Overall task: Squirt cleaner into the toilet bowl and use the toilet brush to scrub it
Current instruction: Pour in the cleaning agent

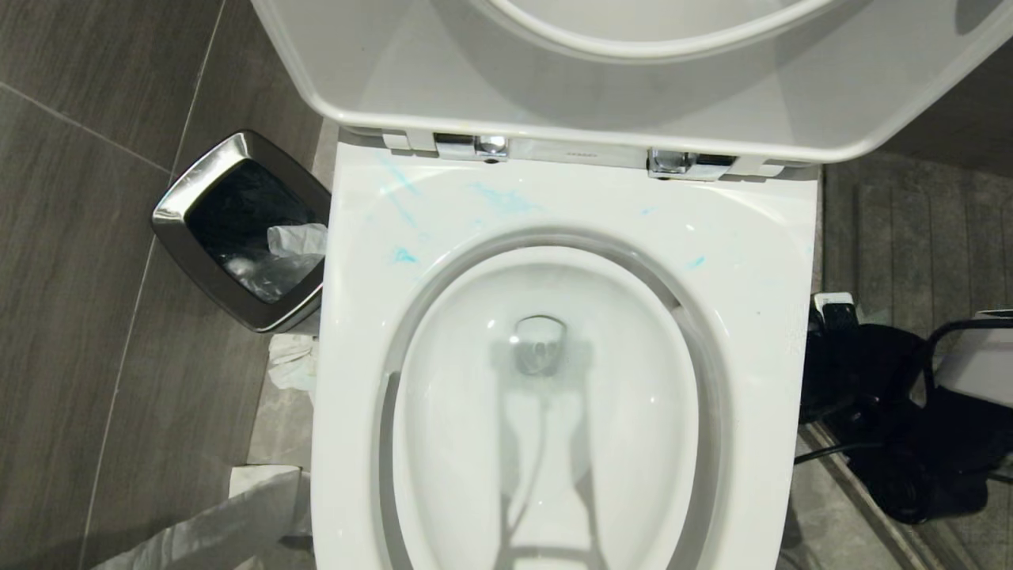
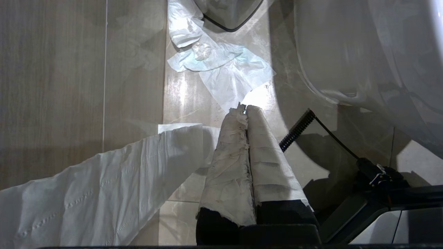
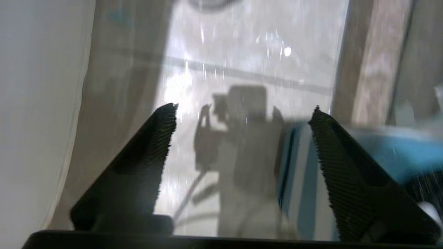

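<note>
Head view: toilet bowl [image 1: 760, 261] fills the frame, lid [image 1: 633, 87] raised at the back. Pale blue smears of cleaner [image 1: 506, 199] sit on the rear rim – mostly on the robot's left side, one small spot on the right. Water in the basin looks clear, with only the robot's shadow across it.

Left of the toilet: small chrome-rimmed bin [image 1: 190, 198] with a black liner and some plastic inside. Crumpled tissue [image 1: 291, 360] lies on the floor just beside the bowl's base; a long strip of toilet paper [image 1: 229, 522] runs along the floor nearer the robot.

Left gripper [image 2: 245, 110]: fingers wrapped in white paper, pressed together, closed on nothing. It hangs over the floor tiles beside the bowl's outer wall, with the crumpled tissue beyond the tips and the paper strip alongside.

Right gripper [image 3: 242, 110]: black ribbed fingers [image 3: 152, 145] spread wide, nothing between them. It points at the glossy floor with the white toilet wall on one side. A blue-and-grey holder [image 3: 301, 173] shows blurred just past one finger. In the head view only a dark bulk of the right arm [image 1: 870, 396] appears at the right edge, next to the toilet.

Toilet brush – can't make it out in any view; the holder area is too blurred to tell whether the handle is there.
</note>
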`<state>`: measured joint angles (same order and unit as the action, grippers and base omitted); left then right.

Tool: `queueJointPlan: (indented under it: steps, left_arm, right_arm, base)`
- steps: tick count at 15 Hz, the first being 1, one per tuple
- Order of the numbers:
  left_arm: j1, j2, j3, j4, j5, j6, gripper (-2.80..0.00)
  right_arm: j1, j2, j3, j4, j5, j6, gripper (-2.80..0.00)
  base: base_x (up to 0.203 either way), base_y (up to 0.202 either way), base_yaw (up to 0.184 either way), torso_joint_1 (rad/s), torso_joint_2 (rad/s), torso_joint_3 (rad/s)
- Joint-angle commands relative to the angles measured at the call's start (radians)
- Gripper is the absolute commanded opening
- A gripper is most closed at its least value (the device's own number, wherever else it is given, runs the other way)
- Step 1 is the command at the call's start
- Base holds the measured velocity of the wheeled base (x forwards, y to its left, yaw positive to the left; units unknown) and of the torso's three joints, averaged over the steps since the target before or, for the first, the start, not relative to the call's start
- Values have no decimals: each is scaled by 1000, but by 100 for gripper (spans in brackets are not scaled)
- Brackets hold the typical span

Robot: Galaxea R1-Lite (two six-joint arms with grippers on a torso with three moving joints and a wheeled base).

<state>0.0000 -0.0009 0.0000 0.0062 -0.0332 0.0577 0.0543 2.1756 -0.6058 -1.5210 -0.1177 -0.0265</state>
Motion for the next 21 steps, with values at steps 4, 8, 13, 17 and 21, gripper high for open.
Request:
queueJointPlan:
  steps: [4, 8, 13, 17, 21]
  left_arm:
    - [0, 1, 2, 0, -1, -1, -280]
    - [0, 1, 2, 0, 0, 1, -280]
    - [0, 1, 2, 0, 0, 1, -280]
    - [0, 1, 2, 0, -1, 1, -280]
    - [0, 1, 2, 0, -1, 1, -280]
  right_arm:
    - [-1, 89, -157, -9, 1, -18, 0]
    - [1, 149, -302, -9, 1, -22, 0]
    - [3, 195, -471, -9, 10, -37, 0]
    - [5, 226, -576, -9, 13, -54, 0]
    - [6, 251, -644, -9, 29, -85, 0]
  base:
    - [0, 0, 0, 0, 0, 0]
    - [0, 0, 0, 0, 0, 0]
    - [0, 0, 0, 0, 0, 0]
    - [0, 0, 0, 0, 0, 0]
    - [0, 0, 0, 0, 0, 0]
